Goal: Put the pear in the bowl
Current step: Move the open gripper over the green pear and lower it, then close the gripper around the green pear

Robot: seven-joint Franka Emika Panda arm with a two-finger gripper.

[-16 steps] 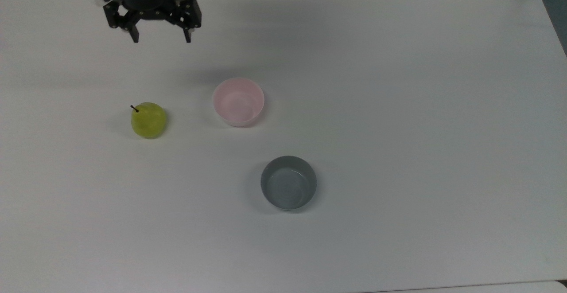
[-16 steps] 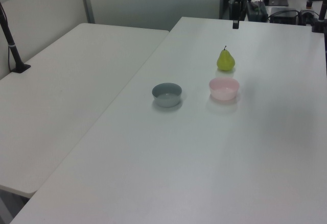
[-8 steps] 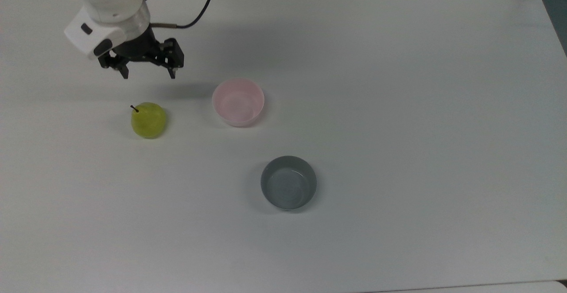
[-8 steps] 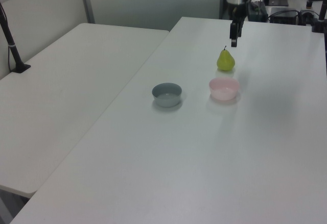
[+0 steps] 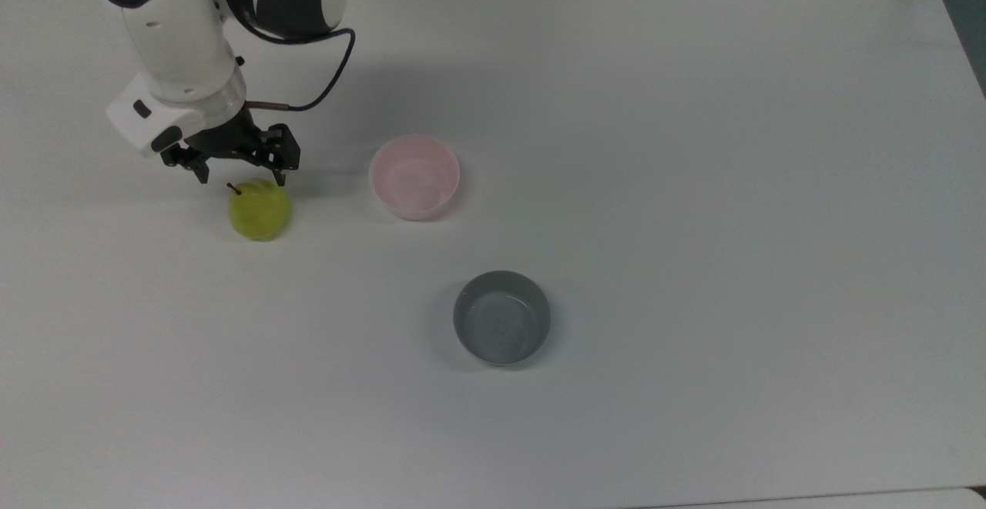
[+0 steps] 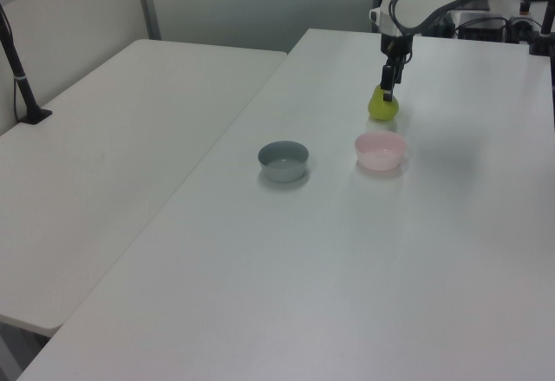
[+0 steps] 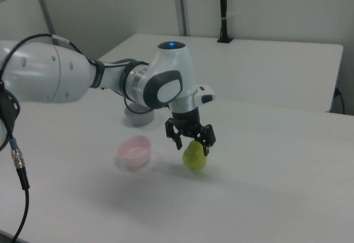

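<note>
Pincer [image 5: 242, 179] lowered over pear [image 5: 259, 210], no labels

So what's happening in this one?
A Franka arm is going for the pear, which stands on the white table. Its gripper is open, with one of its fingers on each side of the pear's top, and nothing is gripped or lifted yet. The pink bowl sits empty to the top view's right of the pear, and a grey bowl sits farther off.
</note>
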